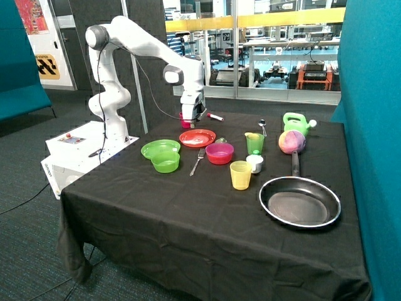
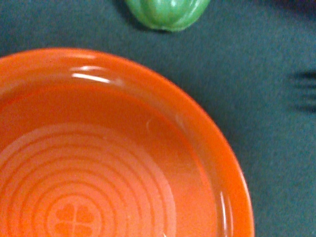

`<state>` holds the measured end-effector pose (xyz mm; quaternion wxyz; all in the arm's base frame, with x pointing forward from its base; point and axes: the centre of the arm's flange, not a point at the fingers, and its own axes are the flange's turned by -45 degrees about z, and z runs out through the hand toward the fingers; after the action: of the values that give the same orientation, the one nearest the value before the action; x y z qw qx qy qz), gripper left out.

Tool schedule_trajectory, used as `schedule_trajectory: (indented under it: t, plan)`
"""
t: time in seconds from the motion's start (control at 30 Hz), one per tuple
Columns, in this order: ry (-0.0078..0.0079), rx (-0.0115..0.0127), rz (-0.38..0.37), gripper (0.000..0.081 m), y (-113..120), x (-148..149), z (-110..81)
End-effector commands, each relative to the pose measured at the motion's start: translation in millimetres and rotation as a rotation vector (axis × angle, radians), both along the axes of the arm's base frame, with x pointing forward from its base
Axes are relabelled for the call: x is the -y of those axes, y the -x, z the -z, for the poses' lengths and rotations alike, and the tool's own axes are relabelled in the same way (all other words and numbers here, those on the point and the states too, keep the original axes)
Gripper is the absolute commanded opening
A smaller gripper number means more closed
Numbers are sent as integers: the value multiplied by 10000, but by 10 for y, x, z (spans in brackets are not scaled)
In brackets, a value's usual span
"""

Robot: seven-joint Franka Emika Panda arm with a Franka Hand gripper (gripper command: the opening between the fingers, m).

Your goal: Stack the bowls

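A lime green bowl [image 1: 165, 162] stands at the front edge of a flat green plate [image 1: 159, 148]. A purple bowl [image 1: 219, 153] stands beside the fork; its outside looks reddish, and I cannot tell whether an orange-red bowl sits under it. No separate orange-red bowl shows. My gripper [image 1: 192, 116] hangs just above the back rim of the flat red plate [image 1: 197, 137], apart from both bowls. The wrist view is filled by that red plate [image 2: 113, 163], with ring marks and a clover in its middle.
A fork [image 1: 198, 161] [image 2: 303, 91] lies between the bowls. A ribbed green toy [image 2: 167, 12] lies by the plate. A pink cup [image 1: 185, 120] is behind the gripper. A yellow cup [image 1: 240, 175], green cup [image 1: 254, 143], frying pan [image 1: 299, 201], ball [image 1: 291, 142] and green can [image 1: 294, 122] are further along.
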<state>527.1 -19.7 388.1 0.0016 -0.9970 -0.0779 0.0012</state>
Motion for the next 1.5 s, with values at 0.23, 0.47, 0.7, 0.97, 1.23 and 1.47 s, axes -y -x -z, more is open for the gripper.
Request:
schedule_trajectory:
  t: [0.23, 0.47, 0.7, 0.97, 1.23, 1.47]
  plan:
    - [30, 27, -197, 521, 182, -58, 15]
    - [30, 27, -191, 499, 228, -67, -8]
    - [31, 26, 84, 473, 400, -21, -47]
    - [31, 26, 304, 474, 595, 55, -47]
    - [31, 26, 474, 457, 678, 84, -33]
    - [32, 25, 781, 457, 670, 230, -46]
